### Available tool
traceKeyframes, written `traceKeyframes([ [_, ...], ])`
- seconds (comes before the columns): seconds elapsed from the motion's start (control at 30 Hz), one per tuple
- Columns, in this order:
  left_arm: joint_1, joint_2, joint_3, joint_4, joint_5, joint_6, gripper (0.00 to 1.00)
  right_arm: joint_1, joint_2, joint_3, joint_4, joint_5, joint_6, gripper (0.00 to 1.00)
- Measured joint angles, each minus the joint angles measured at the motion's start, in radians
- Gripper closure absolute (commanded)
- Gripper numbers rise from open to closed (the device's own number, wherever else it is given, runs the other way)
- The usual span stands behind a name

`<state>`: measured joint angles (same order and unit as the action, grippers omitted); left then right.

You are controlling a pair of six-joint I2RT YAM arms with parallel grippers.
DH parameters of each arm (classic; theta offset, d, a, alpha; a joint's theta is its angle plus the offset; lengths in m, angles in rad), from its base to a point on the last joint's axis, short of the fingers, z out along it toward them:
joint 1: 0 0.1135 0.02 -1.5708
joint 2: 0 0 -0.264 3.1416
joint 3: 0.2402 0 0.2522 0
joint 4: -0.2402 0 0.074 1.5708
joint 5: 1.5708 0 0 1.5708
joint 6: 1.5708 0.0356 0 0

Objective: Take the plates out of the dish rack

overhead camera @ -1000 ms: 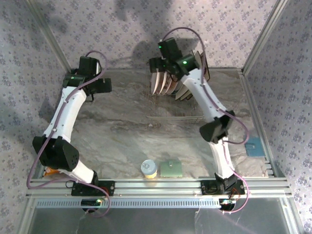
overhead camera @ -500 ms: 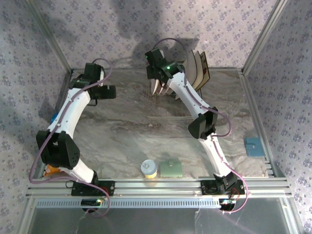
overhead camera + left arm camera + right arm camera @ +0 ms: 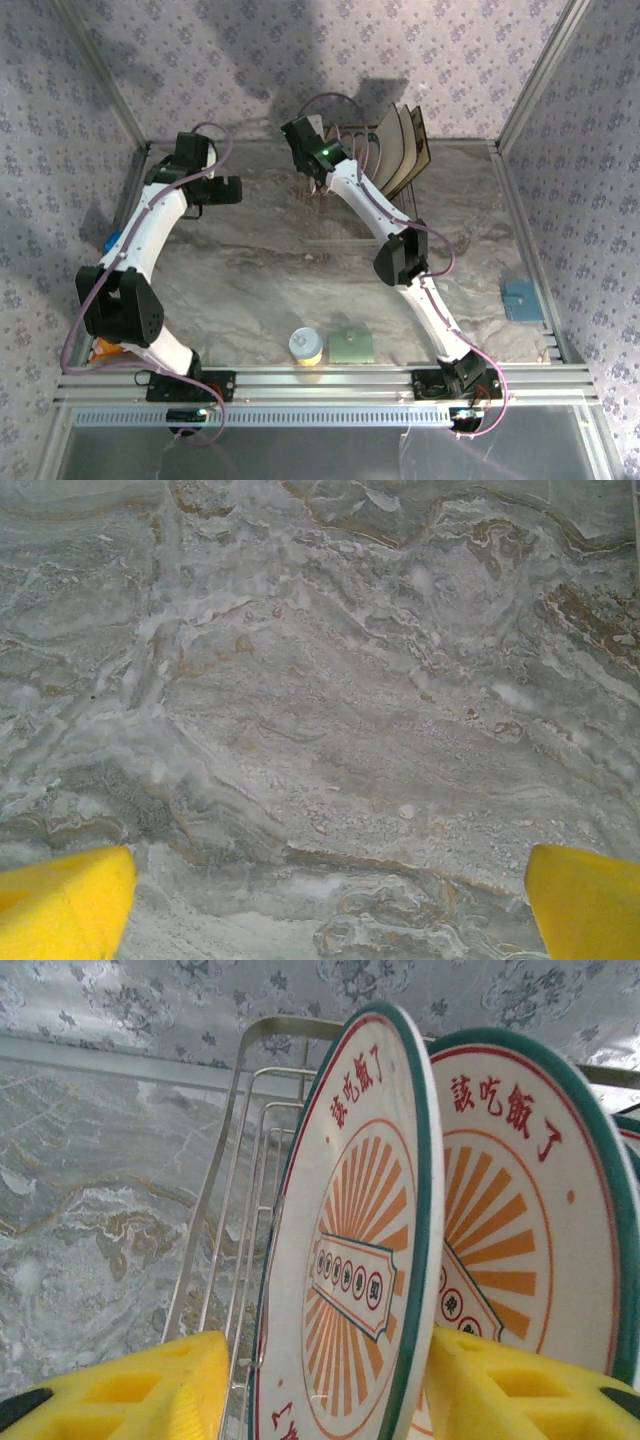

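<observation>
The right claw point(image 3: 330, 1400) stands spread astride the front round plate point(image 3: 350, 1240) in the dish rack point(image 3: 235, 1150), with one yellow finger point(image 3: 130, 1390) on either face of it. Whether the pads actually touch the plate is hard to judge from this angle. A second round plate point(image 3: 520, 1210) stands upright just behind the first, and both have teal rims and orange rays. Seen from above, the rack sits at the far middle of the marble worktop point(image 3: 250, 260), with cream plates point(image 3: 402, 145) leaning at its right end. The left claw point(image 3: 320, 910) hangs wide open over bare worktop, left of the rack, holding nothing. A small bottle point(image 3: 306, 346) and a green pad point(image 3: 351, 346) sit near the front edge.
</observation>
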<state>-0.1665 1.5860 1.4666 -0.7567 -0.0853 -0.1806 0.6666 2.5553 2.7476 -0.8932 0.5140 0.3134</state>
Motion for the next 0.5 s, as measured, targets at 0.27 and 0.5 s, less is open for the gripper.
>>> traceKeyframes([
  [0.27, 0.0, 0.0, -0.004, 0.001, 0.01, 0.0, 0.01, 0.0, 0.001, 0.0, 0.038, 0.05, -0.011, 0.69],
  [0.5, 0.0, 0.0, -0.004, 0.001, 0.011, 0.0, 0.01, 0.001, 0.005, 0.0, 0.061, 0.076, -0.013, 0.77],
])
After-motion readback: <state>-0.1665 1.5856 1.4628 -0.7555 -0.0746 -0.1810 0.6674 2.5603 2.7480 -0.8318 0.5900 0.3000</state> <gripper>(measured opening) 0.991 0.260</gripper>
